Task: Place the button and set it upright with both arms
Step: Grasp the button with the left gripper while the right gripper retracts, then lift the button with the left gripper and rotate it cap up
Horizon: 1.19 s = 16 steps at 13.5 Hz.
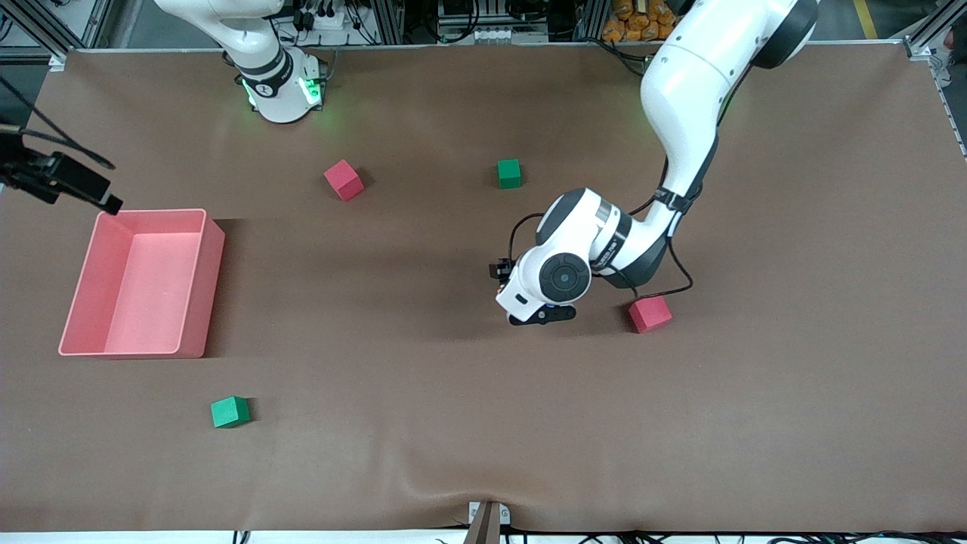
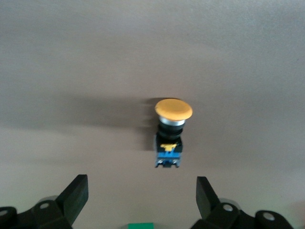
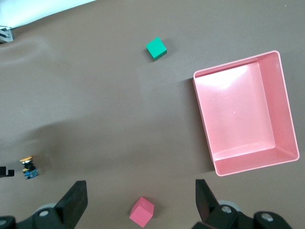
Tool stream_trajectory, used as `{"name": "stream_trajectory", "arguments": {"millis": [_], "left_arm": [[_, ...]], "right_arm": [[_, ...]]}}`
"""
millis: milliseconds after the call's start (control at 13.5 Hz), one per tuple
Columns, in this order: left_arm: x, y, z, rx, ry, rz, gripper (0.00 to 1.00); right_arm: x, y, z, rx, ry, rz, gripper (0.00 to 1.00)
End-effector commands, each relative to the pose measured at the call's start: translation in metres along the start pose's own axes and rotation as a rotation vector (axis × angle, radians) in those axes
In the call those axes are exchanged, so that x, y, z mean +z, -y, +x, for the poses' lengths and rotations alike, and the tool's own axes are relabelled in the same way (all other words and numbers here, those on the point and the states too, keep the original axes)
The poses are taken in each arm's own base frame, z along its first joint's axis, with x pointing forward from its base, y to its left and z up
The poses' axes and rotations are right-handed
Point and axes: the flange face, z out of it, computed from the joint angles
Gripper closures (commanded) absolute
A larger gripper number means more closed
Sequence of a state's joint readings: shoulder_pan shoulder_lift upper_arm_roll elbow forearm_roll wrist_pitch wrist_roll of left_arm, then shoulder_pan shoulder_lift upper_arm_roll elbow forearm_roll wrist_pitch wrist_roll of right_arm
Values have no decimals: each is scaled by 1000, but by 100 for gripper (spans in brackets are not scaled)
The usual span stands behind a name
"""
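While its fingers stand apart, the left gripper (image 2: 142, 198) hovers over the button (image 2: 170, 132), untouched between them; the right gripper (image 3: 141, 200) waits, fingers apart, high over the table.

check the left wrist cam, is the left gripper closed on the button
No, the left gripper has its fingers spread wide with nothing between them, and the button sits on the table apart from them.

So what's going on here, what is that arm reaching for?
The left gripper hangs open, low over the middle of the table, above a small orange-capped button that lies on the brown cover. It grips nothing. The right gripper, also open and empty, waits up high at its own end, near the pink bin.
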State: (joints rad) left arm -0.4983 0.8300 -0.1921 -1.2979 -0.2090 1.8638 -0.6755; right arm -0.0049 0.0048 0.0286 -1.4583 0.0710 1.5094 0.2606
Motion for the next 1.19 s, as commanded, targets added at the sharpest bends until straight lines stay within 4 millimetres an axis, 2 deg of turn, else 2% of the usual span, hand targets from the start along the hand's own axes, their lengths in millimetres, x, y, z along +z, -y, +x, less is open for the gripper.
{"name": "stream_trajectory", "arguments": {"millis": [0,148,519,742,890,1113], "left_arm": [[13,-15,5,-29,15,-42,0],[23,-18,8,-35,32,-54,0],[38,-23,8,-23,36,-54,0],[49,-21,14,-29,38,-49,0],[55,-19,16,-22,39,-47,0],[63,-22,14,-6,42,-39,7]], "right_arm": [[9,-5,-25,-5,-16,-20,0],[8,10,-31,-41,-24,-42,0],[-12,7,-23,-164,-79,-88,0],[-14,2,-22,-187,-76,-88,0],[-14,2,-22,-292,-72,-97,0],[-13,1,-23,-325,-50,-95,0]]}}
